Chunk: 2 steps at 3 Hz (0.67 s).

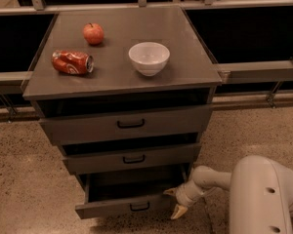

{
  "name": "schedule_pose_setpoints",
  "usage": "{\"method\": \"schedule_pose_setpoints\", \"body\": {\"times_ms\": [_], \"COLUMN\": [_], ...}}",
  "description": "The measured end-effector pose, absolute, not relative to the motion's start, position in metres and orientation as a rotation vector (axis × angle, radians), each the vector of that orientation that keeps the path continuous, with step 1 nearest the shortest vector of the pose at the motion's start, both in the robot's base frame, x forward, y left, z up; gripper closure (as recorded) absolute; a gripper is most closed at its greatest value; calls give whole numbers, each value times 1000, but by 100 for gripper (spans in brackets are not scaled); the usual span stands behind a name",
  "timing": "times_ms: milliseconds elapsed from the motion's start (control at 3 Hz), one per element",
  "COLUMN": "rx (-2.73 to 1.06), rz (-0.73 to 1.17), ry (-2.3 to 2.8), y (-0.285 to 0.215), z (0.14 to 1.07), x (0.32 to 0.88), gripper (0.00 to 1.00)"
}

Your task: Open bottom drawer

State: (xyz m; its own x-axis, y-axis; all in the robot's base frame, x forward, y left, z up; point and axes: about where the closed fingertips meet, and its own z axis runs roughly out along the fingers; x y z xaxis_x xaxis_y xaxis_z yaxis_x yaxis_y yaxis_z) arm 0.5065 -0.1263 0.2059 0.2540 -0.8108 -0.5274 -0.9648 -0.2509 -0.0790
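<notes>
The bottom drawer [122,205] is the lowest grey front of the cabinet, with a small black bar handle [139,207]. It stands pulled out, with a dark gap above its front. My gripper [174,202] is at the drawer front's right end, low and right of the cabinet. Its two tan fingers [178,211] are spread apart and hold nothing. One finger is near the drawer's right corner; I cannot tell whether it touches. My white arm [263,194] comes in from the lower right.
The middle drawer [132,158] and the top drawer [129,124] sit above, slightly out. On the cabinet top [117,57] lie a red apple [93,33], a crushed red can [71,62] and a white bowl [149,58]. Speckled floor [24,179] surrounds the cabinet.
</notes>
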Motion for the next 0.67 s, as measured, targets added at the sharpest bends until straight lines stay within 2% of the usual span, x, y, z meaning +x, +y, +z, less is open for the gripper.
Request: {"method": "schedule_pose_setpoints", "body": {"times_ms": [333,667], "rx": [-2128,-2125], "rz": [612,619], "ry": [1620,1620], "y": [-125,-125], "z": [206,210], "x": [474,471], "gripper": [20,0]}}
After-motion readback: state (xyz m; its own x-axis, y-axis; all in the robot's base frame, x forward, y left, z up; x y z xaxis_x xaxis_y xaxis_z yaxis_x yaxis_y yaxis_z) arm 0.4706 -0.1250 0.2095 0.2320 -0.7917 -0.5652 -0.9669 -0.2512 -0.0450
